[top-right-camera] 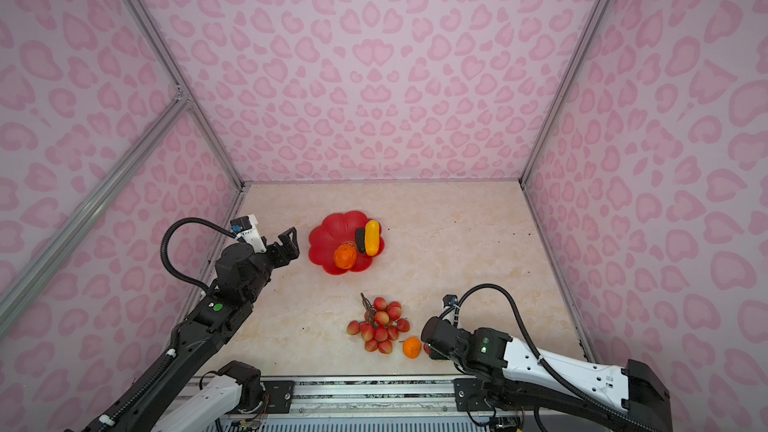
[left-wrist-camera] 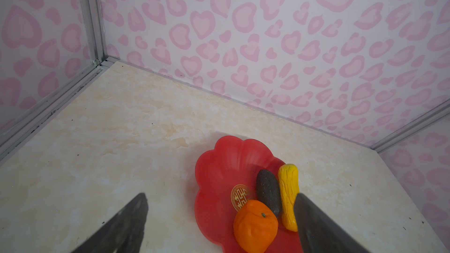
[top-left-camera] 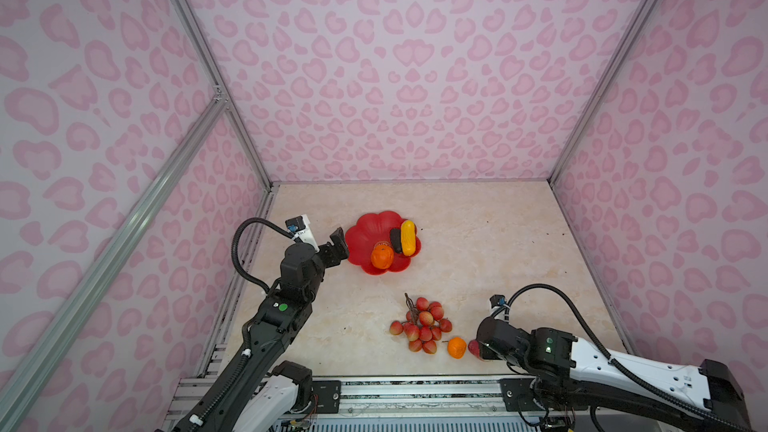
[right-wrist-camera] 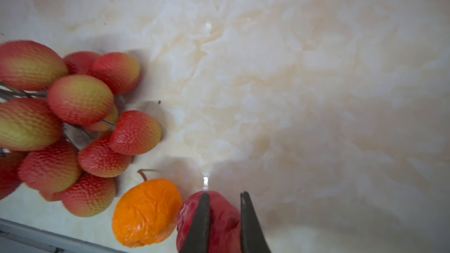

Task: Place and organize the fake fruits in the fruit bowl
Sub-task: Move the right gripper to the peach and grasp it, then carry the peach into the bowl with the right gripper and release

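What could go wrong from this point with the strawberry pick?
1. The right gripper pinches the red strawberry near one side; it may slip on lifting.
2. The small orange seems to touch the strawberry and may roll away.
3. The left gripper sits open beside the fruit bowl, possibly blocking the drop.

Your fruit bowl (top-left-camera: 365, 230): three in, three out.
The large orange (top-left-camera: 382, 257), dark avocado (top-left-camera: 395, 241) and yellow oblong fruit (top-left-camera: 408, 237) lie inside, just past your left end effector (top-left-camera: 341, 245); your right end effector (right-wrist-camera: 225, 194) pinches the red strawberry (right-wrist-camera: 224, 217), small orange (right-wrist-camera: 146, 212) against it, lychee bunch (top-left-camera: 424, 324) beside.
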{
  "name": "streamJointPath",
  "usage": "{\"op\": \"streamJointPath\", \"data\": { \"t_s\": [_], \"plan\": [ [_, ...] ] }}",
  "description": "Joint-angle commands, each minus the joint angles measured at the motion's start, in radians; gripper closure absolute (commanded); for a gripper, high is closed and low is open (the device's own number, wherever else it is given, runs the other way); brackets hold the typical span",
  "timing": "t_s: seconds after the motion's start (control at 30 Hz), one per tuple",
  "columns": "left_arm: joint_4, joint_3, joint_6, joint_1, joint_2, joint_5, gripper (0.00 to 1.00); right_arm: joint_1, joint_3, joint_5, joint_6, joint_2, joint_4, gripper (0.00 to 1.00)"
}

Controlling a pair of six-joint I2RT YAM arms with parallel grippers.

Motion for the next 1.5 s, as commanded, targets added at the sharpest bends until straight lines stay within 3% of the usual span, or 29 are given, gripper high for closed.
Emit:
{"op": "streamJointPath", "data": {
  "t_s": [0.0,0.17,0.27,0.63,0.97,1.27,1.37,1.47],
  "plan": [
    [0.026,0.004,-0.007,0.001,0.003,0.005,0.06,-0.044,0.068,0.108,-0.061,-0.035,-0.085,0.94],
    [0.028,-0.004,-0.010,0.001,0.003,0.004,0.06,-0.253,0.170,0.041,-0.257,-0.011,0.030,0.99],
    [0.024,-0.006,-0.012,0.001,0.001,0.007,0.06,-0.337,0.227,-0.015,-0.371,0.100,0.177,0.98],
    [-0.011,-0.053,-0.026,0.001,-0.093,0.020,0.05,-0.366,0.652,-0.125,-0.617,0.732,0.564,0.99],
    [-0.041,-0.103,-0.063,0.001,-0.175,0.118,0.06,-0.390,1.184,-0.225,-0.755,1.265,0.525,0.99],
    [-0.047,-0.133,-0.089,0.001,-0.236,0.262,0.09,-0.395,1.737,-0.260,-0.848,1.738,0.276,0.99],
    [-0.059,-0.135,-0.081,0.001,-0.251,0.300,0.09,-0.397,1.853,-0.263,-0.847,1.822,0.212,0.88],
    [-0.070,-0.135,-0.069,0.001,-0.255,0.308,0.09,-0.402,1.882,-0.281,-0.844,1.808,0.210,0.66]
  ]
}}
